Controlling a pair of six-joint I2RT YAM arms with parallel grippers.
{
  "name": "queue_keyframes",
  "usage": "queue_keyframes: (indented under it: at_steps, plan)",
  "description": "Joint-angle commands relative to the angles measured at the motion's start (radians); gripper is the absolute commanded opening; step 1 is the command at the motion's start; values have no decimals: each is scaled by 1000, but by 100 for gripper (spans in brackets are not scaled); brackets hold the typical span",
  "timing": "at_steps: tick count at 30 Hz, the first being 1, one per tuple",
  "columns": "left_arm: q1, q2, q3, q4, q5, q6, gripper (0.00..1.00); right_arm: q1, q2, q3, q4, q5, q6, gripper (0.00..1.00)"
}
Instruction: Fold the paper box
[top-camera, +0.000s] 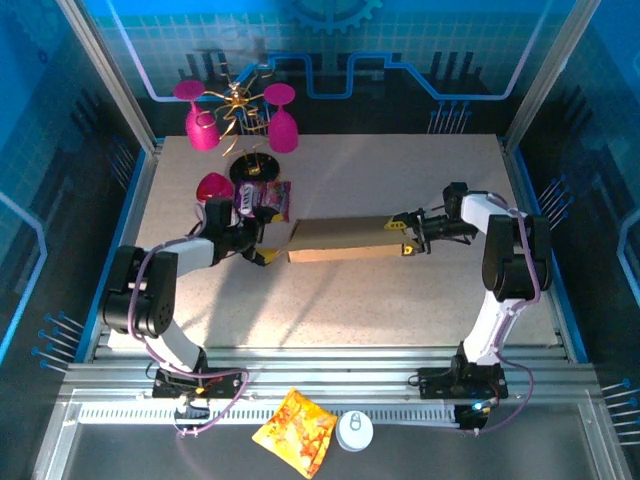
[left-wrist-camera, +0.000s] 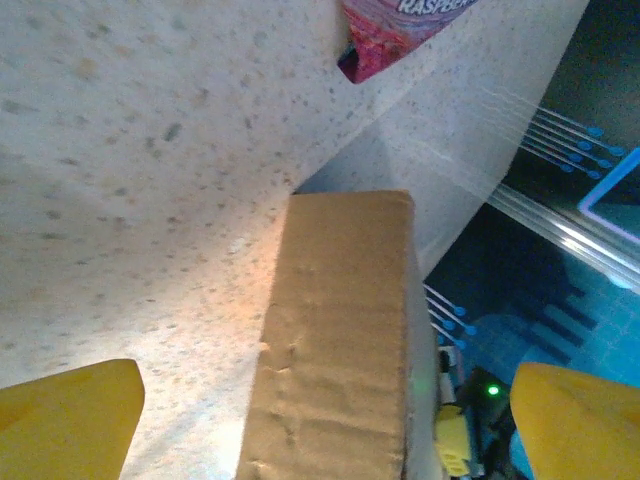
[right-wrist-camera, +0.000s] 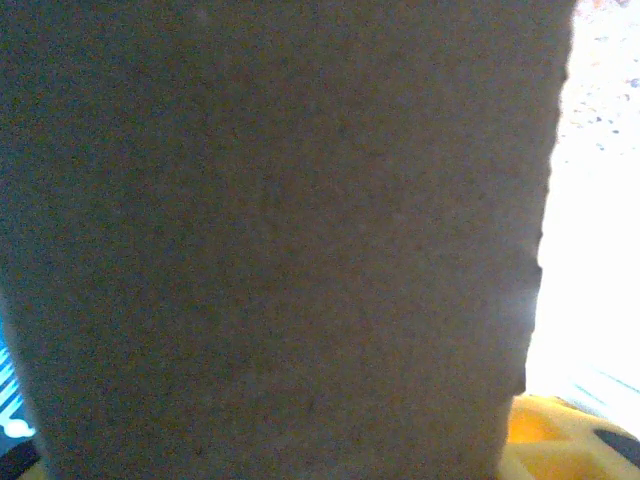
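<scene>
The paper box is a long brown cardboard piece lying across the middle of the table. My left gripper is at its left end. In the left wrist view the box runs up between the two yellow fingertips, which stand wide apart without touching it, so the gripper is open. My right gripper is at the box's right end. In the right wrist view the dark cardboard sits very close to the camera, with one yellow finger showing past its right edge, closed on the cardboard.
A purple snack packet lies just behind the left gripper, its corner also in the left wrist view. Pink glasses on a gold rack and a pink cup stand at the back left. An orange-yellow snack bag and a white disc lie off the table in front.
</scene>
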Motion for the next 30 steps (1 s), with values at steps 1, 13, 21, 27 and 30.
queue_keyframes:
  at_steps: [1, 13, 21, 27, 30]
  plan:
    - [-49, 45, -12, 165, 70, -150, 93, 0, -6, -7, 8, -46, 52, 30]
    - [-138, 132, -92, 457, 30, -363, 77, -2, 54, 15, 25, -55, 68, 31]
    - [-183, 53, -93, 351, -77, -485, 52, -8, 61, 32, 23, -27, 76, 55]
    - [-183, -91, -79, 40, -150, -579, 17, -31, -1, 124, 1, 74, 38, 79]
    - [-181, -132, -72, -63, -165, -639, 14, -37, -59, 196, 16, 128, 27, 82]
